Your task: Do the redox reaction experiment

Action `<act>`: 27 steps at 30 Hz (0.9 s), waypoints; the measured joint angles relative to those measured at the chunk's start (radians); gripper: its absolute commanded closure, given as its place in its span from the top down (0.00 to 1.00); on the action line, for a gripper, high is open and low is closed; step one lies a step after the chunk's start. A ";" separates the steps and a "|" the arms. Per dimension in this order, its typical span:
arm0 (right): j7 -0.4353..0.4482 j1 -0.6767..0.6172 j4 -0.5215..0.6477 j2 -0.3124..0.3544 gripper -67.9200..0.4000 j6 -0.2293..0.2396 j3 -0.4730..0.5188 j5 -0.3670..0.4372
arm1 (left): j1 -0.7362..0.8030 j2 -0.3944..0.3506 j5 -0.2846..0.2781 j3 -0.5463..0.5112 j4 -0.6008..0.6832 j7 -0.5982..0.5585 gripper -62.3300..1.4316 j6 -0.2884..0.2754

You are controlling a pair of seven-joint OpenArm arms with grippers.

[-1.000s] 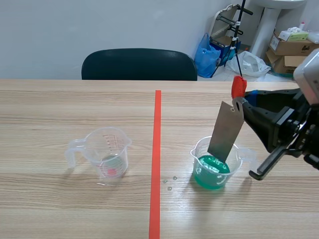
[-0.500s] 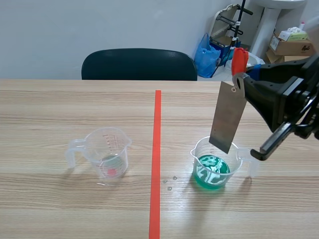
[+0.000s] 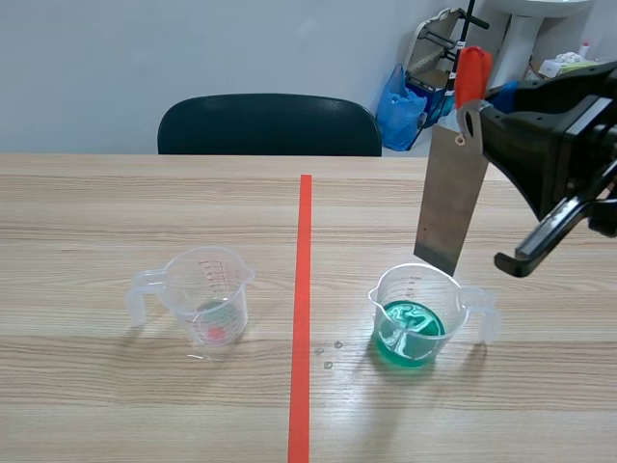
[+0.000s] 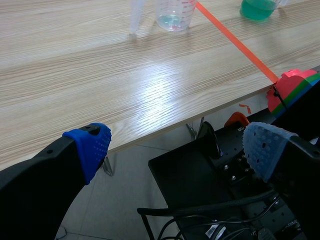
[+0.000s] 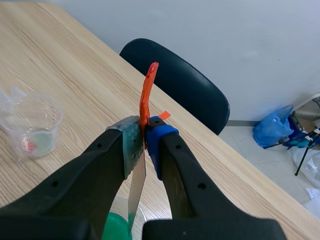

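Note:
My right gripper [image 3: 472, 114] is shut on a grey metal strip [image 3: 449, 201] with an orange-red tab [image 3: 470, 73] at its top. The strip hangs tilted, its lower edge just above the rim of a clear beaker [image 3: 419, 314] holding green liquid [image 3: 409, 333]. In the right wrist view the strip [image 5: 136, 190] and tab [image 5: 147, 94] are pinched in the gripper [image 5: 144, 137], the green liquid [image 5: 115, 228] below. A second clear beaker [image 3: 203, 299] with red markings stands left of the tape line. My left gripper [image 4: 175, 145] is open, off the table's near edge.
An orange-red tape line [image 3: 302, 309] divides the table. A few small drops [image 3: 328, 352] lie near it beside the green beaker. A dark chair [image 3: 269, 123] stands behind the far edge. Bags and boxes [image 3: 559, 87] sit at the back right. A black stand [image 4: 210, 180] is below the left gripper.
My right gripper has risen, lifting the metal strip out of the green liquid until it hangs above the beaker's rim. The liquid's surface shows swirls.

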 measured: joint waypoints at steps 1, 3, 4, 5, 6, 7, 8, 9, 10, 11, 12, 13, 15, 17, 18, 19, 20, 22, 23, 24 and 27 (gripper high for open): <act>-0.011 0.000 0.002 0.000 0.03 0.000 0.000 0.000 | 0.000 0.000 0.000 0.000 0.000 0.000 0.91 0.000; -0.021 0.000 0.002 0.000 0.03 0.001 0.000 -0.001 | 0.000 0.000 0.000 0.000 0.000 0.000 0.91 0.000; -0.020 0.000 0.002 0.000 0.03 0.000 0.000 0.000 | 0.000 0.000 0.000 0.000 0.000 0.000 0.91 0.000; -0.017 -0.001 0.002 0.000 0.03 0.000 0.000 0.000 | 0.000 0.000 0.000 0.000 0.000 0.000 0.91 0.000; -0.014 -0.006 0.002 0.000 0.03 0.001 0.001 0.000 | 0.000 0.000 0.000 0.000 0.000 0.000 0.91 0.000; -0.013 -0.014 0.002 0.000 0.03 0.000 0.004 0.000 | 0.000 0.000 0.000 0.000 0.000 0.000 0.91 0.000; -0.006 -0.024 0.002 0.000 0.03 0.000 0.008 0.000 | 0.000 0.000 0.000 0.000 0.000 0.000 0.91 0.000; -0.005 -0.036 0.002 0.000 0.03 -0.001 0.011 0.000 | 0.000 0.000 0.000 0.000 0.000 0.000 0.91 0.000; 0.005 -0.046 0.002 0.000 0.03 0.002 0.016 -0.001 | 0.000 0.000 0.000 0.000 0.000 0.000 0.91 0.000; 0.013 -0.053 0.002 0.000 0.03 0.002 0.021 0.000 | 0.000 0.000 0.000 0.000 0.000 0.000 0.91 0.000; 0.013 -0.055 0.002 0.000 0.03 0.002 0.026 -0.001 | 0.000 0.000 0.000 0.000 0.000 0.000 0.91 0.000; 0.013 -0.055 0.002 0.000 0.03 0.001 0.031 0.000 | 0.000 0.000 0.000 0.000 0.000 0.000 0.91 0.000; 0.014 -0.055 0.002 0.000 0.03 0.000 0.035 -0.001 | 0.000 0.000 0.000 0.000 0.000 0.000 0.91 0.000; 0.014 -0.055 0.002 0.000 0.03 0.001 0.036 -0.001 | 0.000 0.000 0.000 0.000 0.000 0.000 0.91 0.000; 0.014 -0.055 0.002 0.000 0.03 0.001 0.036 -0.001 | 0.000 0.000 0.000 0.000 0.000 0.000 0.91 0.000; 0.014 -0.055 0.002 0.000 0.03 0.001 0.036 -0.001 | 0.000 0.000 0.000 0.000 0.000 0.000 0.91 0.000; 0.014 -0.055 0.002 0.000 0.03 0.000 0.036 -0.001 | 0.000 0.000 0.000 0.000 0.000 0.000 0.91 0.000; 0.017 -0.055 0.002 0.000 0.03 0.001 0.036 -0.001 | 0.000 0.000 0.000 0.000 0.000 0.000 0.91 0.000; 0.018 -0.055 0.002 0.000 0.03 0.001 0.036 -0.001 | 0.000 0.000 0.000 0.000 0.000 0.000 0.91 0.000; 0.020 -0.055 0.002 0.000 0.03 0.001 0.036 -0.001 | 0.000 0.000 0.000 0.000 0.000 0.000 0.91 0.000; 0.037 -0.055 0.002 0.000 0.03 0.001 0.036 0.000 | 0.000 0.000 0.000 0.000 0.000 0.000 0.91 0.000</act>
